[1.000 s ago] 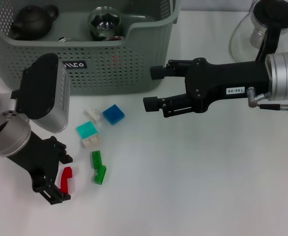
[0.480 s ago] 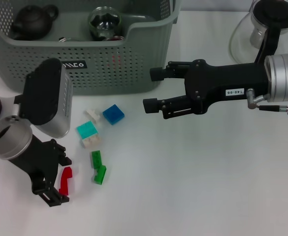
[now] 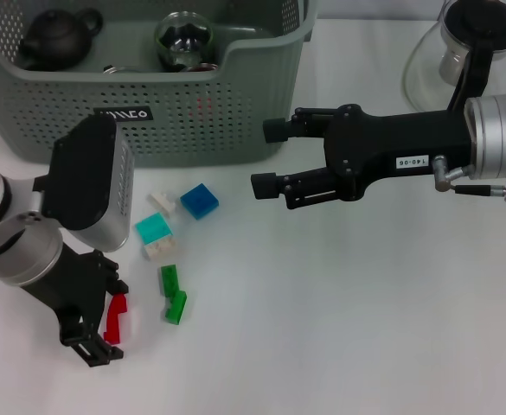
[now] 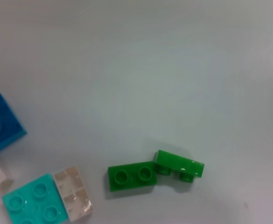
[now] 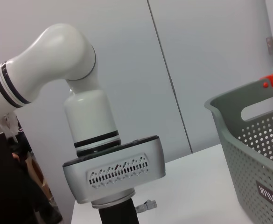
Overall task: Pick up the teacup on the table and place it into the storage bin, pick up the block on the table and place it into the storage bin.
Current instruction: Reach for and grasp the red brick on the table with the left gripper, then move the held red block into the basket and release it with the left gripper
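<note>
Left gripper is low over the desk at the near-left, its fingers set wide on either side of a red block. The fingers look to be touching or nearly touching the block; whether it is actually clamped or lifted off the desk I cannot tell.

Red block: long axis runs roughly toward and away from the robot, slightly tilted, lying between the two fingers. Judgement: the grasp closes along the long dimension.

Other blocks nearby, all on the desk. Two green blocks sit end to end just beside the red one, on its right. A teal block sits with a whitish block touching it. A small white block and a blue block lie closer to the bin. The left wrist view shows the green pair, teal and blue but not the red block or the fingers.

Storage bin stands at the far left, beyond the block cluster, straight ahead of the left gripper. Inside are a dark teapot and a glass vessel; no teacup is visible on the desk, so that part is probably done.

Right gripper hovers beside the bin's right corner, fingers spread wide, empty, pointing left. A glass pitcher stands at the far right.

Key relation: the left arm is far nearer the red block; the bin lies up and forward from it, so the carry must clear the front rim.
</note>
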Tool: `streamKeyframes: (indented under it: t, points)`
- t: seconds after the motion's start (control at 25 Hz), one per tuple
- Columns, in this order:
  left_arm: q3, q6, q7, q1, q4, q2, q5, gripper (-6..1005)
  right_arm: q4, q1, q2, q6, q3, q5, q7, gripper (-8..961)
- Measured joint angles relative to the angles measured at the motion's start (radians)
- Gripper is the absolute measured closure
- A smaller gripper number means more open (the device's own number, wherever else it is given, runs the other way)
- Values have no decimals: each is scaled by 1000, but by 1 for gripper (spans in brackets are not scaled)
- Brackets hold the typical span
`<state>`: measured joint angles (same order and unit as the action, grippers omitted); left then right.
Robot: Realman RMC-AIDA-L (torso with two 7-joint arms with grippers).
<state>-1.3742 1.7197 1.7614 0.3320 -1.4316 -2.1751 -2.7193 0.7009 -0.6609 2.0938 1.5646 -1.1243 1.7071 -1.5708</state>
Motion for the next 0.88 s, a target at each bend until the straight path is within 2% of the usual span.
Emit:
streamKeyframes:
  t: [0.44,0.76,0.88]
  points:
    - [-13,-25,-24,-17,-7,0,7,131,0,0,0,0,0,-1,0,13]
    - [-1,-4,-25,-22,-35,0,25,287,-1,2,-1,0,10,-1,0,13]
    - [71,82,-33,-9,-84,5,99,349,-1,5,-3,0,10,-1,1,13]
